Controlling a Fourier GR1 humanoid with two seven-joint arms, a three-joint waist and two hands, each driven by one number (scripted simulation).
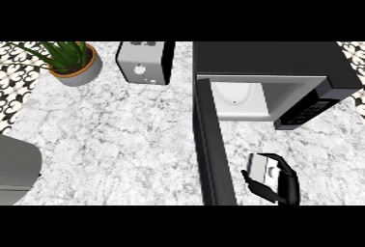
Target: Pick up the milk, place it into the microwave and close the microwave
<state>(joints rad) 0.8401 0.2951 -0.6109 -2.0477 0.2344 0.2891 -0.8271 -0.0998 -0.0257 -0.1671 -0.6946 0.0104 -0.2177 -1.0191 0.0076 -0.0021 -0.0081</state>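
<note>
The black microwave (285, 62) stands at the back right with its door (212, 144) swung wide open toward me, edge-on. Its pale cavity (239, 99) holds nothing. In front of it, low on the right, my right hand (281, 185) curls round the white milk carton (262, 170), fingers and thumb on either side of it. The carton sits just right of the open door, close to the counter. At the left edge a grey, rounded object stands on the counter; my left arm is out of sight.
A silver toaster (146, 61) stands at the back centre. A potted green plant (71, 60) sits at the back left. The marble counter (121, 135) stretches between them and the microwave door.
</note>
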